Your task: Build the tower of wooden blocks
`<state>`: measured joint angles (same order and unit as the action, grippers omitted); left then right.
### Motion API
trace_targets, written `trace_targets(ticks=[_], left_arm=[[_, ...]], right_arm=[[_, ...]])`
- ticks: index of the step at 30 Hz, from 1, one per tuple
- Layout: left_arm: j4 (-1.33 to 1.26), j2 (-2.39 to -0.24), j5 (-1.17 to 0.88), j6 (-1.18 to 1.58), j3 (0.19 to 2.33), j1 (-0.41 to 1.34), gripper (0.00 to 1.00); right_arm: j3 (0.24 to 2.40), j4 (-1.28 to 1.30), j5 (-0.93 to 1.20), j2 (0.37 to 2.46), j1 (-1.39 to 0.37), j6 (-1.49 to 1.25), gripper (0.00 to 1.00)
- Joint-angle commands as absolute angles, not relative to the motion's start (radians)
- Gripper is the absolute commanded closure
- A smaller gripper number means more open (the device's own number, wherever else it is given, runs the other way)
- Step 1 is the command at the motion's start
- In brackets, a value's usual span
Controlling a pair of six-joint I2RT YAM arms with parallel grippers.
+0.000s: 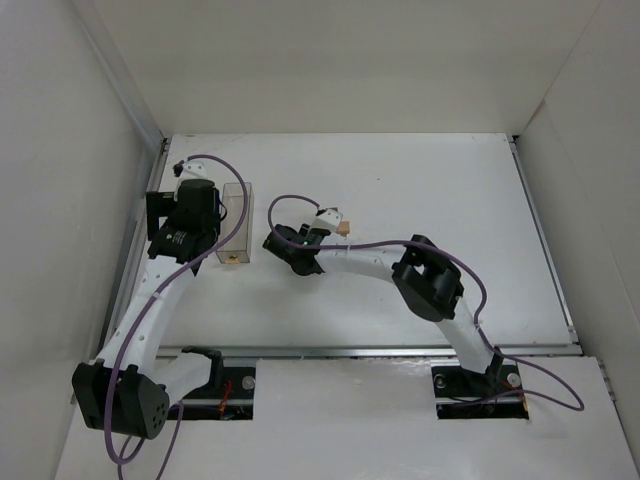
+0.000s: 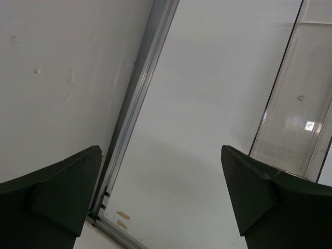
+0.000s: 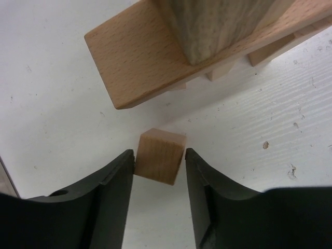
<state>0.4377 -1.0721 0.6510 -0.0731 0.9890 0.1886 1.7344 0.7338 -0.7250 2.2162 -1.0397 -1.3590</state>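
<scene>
Right gripper [image 3: 160, 154] is straddling the small light-tan wooden cube [image 3: 158, 160] on the white table [image 3: 57, 104] just beside the tan block tower [image 3: 150, 57], jaws narrow, contact unclear; likely light, rigid, smooth, so pinching flat opposite faces.

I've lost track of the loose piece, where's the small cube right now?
In the right wrist view, the small cube sits on the table between the fingers of the right gripper, just short of the tower.
</scene>
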Motion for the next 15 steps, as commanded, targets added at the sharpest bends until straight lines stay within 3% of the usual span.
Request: trace_targets(ticks=[1, 7, 12, 15], left_arm=[[0.411, -1.069, 0.666, -0.063, 0.999, 0.193, 0.01], [0.411, -1.069, 0.666, -0.063, 0.999, 0.193, 0.01], [0.411, -1.069, 0.666, -0.063, 0.999, 0.193, 0.01], [0.411, -1.069, 0.666, -0.063, 0.999, 0.193, 0.01]], right_arm=[[1.769, 0.75, -0.723, 2.226, -1.037, -1.37, 0.51], [1.759, 0.759, -0.703, 2.217, -1.037, -1.37, 0.64], [1.74, 0.759, -0.676, 2.198, -1.046, -1.37, 0.85], [1.729, 0.746, -0.667, 2.178, -1.077, -1.316, 0.92]])
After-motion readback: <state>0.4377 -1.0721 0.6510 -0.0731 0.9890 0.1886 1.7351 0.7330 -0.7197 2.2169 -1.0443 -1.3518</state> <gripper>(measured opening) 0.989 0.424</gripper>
